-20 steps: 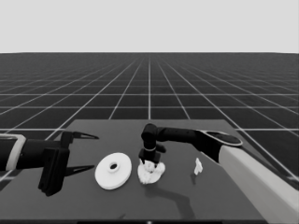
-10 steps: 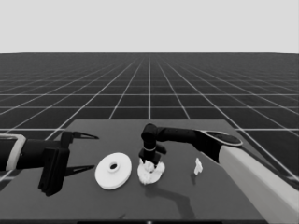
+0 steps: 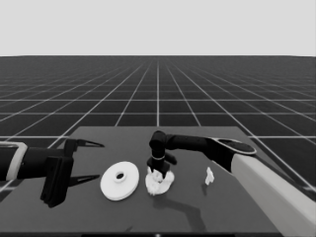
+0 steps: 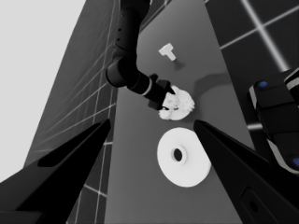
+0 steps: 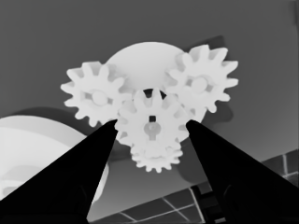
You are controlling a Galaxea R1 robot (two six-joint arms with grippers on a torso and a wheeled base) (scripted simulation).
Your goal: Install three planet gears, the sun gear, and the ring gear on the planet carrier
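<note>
Fourth gear (image 5: 155,156) partly hidden, seemingly.

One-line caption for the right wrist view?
Right gripper holding the middle gear, with two gears beside it on the smaller round part.

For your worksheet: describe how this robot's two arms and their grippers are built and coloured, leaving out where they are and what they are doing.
Each arm is black near its gripper and pale grey farther back, made of rounded tube-like segments. The right arm shows a pale band just above its right gripper. The left gripper has a blocky black base. Both grippers carry two long, pointed black fingers. No cables show.
</note>
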